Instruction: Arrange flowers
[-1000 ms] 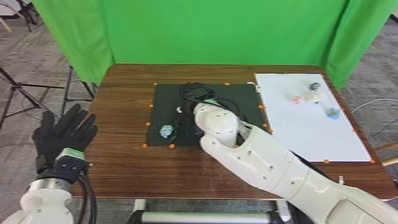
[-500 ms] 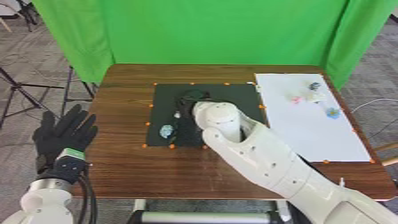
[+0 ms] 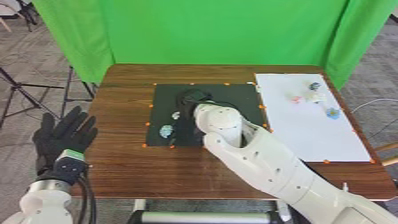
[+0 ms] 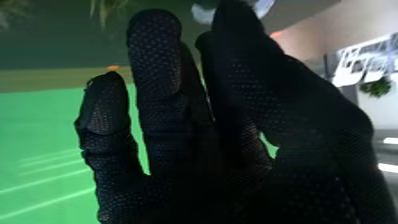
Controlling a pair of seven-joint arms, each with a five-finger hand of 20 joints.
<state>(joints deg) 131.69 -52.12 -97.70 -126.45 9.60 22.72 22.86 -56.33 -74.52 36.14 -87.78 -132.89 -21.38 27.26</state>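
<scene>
In the head view my left hand (image 3: pixel 67 132) lies palm up beside the table's left edge, open. My right hand (image 3: pixel 192 107) is over the black mat (image 3: pixel 164 107), dark against it. A light blue flower (image 3: pixel 166 131) rests on the mat's left part, and a small whitish flower (image 3: pixel 176 115) sits close to the hand. On the white board (image 3: pixel 315 137) are a pink flower (image 3: pixel 297 99), a white one (image 3: pixel 314 96), a dark blue one (image 3: pixel 314 86) and a blue one (image 3: pixel 333 113). In the right wrist view my right hand (image 4: pixel 195 145) has bent fingers, with pale petals (image 4: pixel 204 13) beyond them.
The brown table (image 3: pixel 120 170) carries orange markers around the mat and board. A green curtain (image 3: pixel 222 32) hangs behind the table. My right forearm crosses the table's front right part. A tripod (image 3: pixel 19 89) stands on the floor at the left.
My right hand has shifted over the mat, and the whitish flower beside it shows more clearly. The right forearm has moved slightly. My left hand has stayed about where it was.
</scene>
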